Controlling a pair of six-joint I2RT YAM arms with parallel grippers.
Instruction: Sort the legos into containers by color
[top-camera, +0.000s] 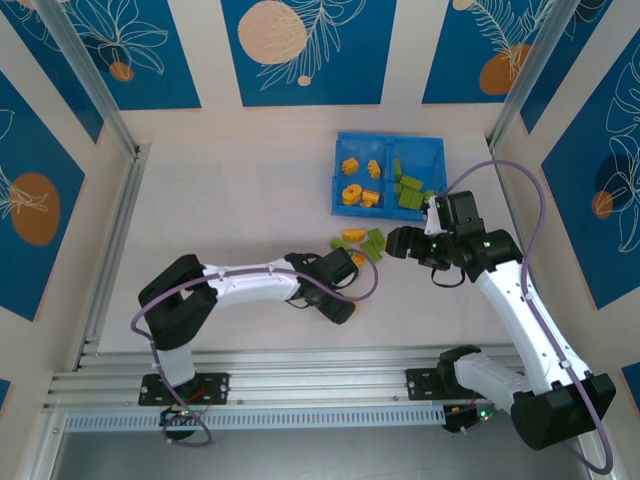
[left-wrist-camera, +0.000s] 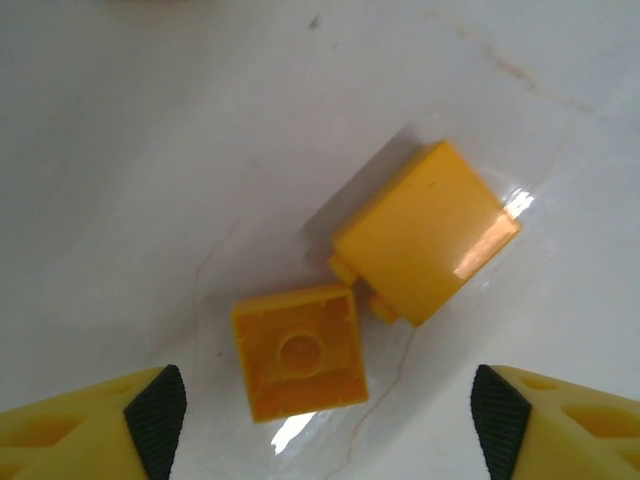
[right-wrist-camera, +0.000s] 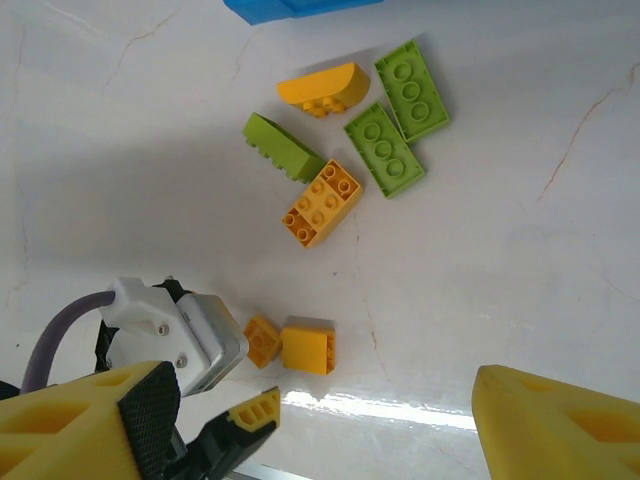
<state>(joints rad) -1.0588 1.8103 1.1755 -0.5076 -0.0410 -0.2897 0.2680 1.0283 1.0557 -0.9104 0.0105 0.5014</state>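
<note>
We note left claw spread over two orange-yellow legos, frame centre, on tabletop. Right claw spread; loose legos upper centre. More in blue tray, upper right of centre.

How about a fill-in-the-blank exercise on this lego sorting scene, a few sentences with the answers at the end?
1. The open left gripper hangs over ___ yellow bricks.
2. The bricks in the right compartment of the blue tray are coloured ___.
3. In the right wrist view, ___ green bricks lie loose on the table.
4. Of the yellow pair, the one nearer the left gripper lies with its hollow underside facing ___.

Missing words: two; green; three; up.
</note>
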